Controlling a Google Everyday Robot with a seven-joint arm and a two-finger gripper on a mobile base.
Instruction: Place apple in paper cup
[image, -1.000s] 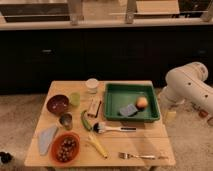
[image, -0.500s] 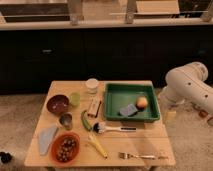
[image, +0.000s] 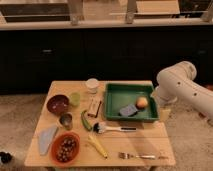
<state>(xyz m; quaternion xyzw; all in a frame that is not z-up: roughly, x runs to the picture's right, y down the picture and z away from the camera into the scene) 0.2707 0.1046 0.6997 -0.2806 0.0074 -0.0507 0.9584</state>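
The apple (image: 142, 102), small, round and orange-yellow, lies in the green tray (image: 116, 93) on the right half of the wooden table. The paper cup (image: 92, 85), short and white, stands upright at the table's back edge, left of the tray. My white arm (image: 179, 85) reaches in from the right. My gripper (image: 163, 112) hangs in the air beside the table's right edge, right of the tray and apart from the apple. It holds nothing that I can see.
A blue-grey sponge (image: 128, 110) lies in the tray beside the apple. Left of the tray are a light-green cup (image: 75, 98), a maroon bowl (image: 57, 104), a metal cup (image: 65, 120) and a banana, and in front of the tray are a brush (image: 112, 128) and a fork (image: 137, 156).
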